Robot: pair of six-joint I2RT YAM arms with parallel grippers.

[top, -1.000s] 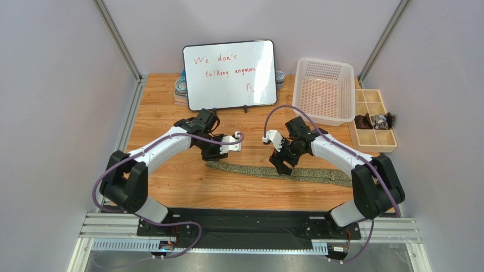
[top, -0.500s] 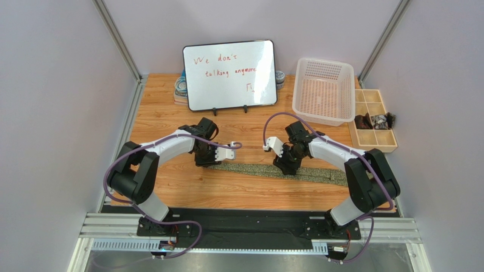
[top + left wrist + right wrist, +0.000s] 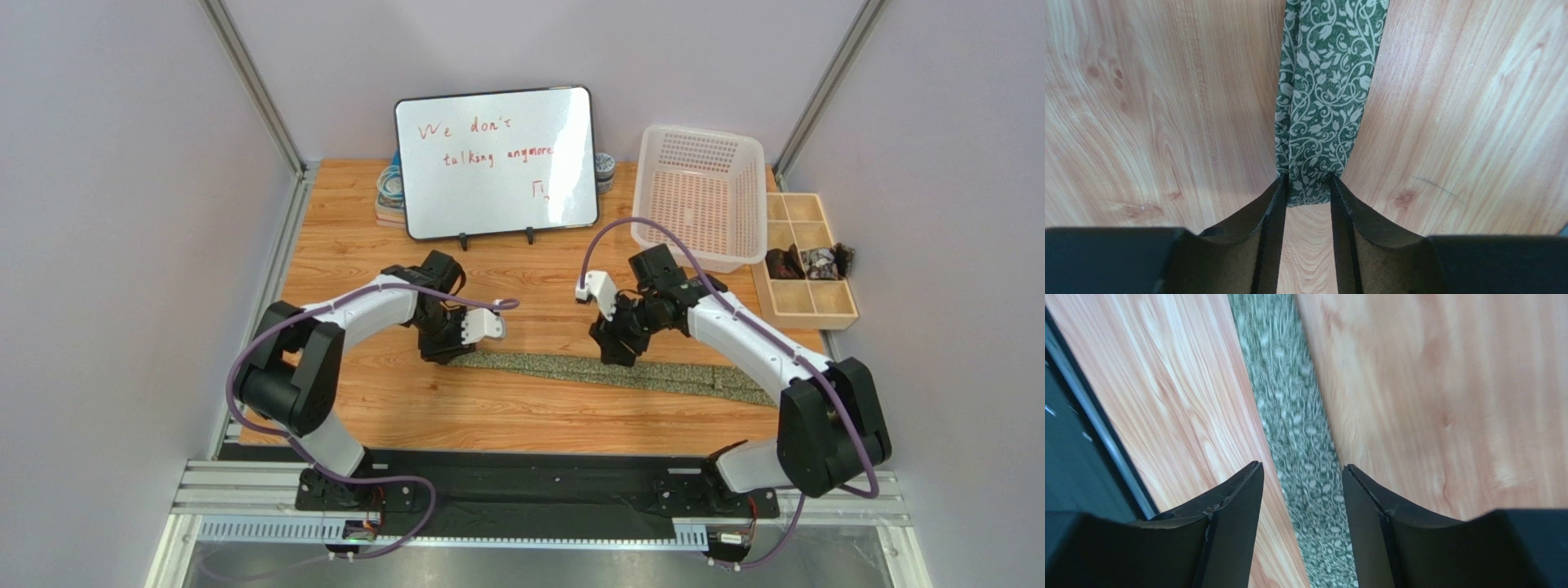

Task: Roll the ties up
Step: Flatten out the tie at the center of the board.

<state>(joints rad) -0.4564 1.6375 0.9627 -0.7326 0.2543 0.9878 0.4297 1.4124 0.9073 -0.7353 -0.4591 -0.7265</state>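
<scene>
Nearest you, the tie (image 3: 552,366) lies flat on the desk (image 3: 356,257), running left to right in front of both arms. Your left fingers (image 3: 1263,226) bracket its narrow left end and touch both edges; you cannot tell whether they are squeezing it. Your right fingers (image 3: 1235,505) hang released above the tie's middle stretch, one on either side of the cloth. Farther back stand the whiteboard (image 3: 496,159) and the basket (image 3: 699,196).
</scene>
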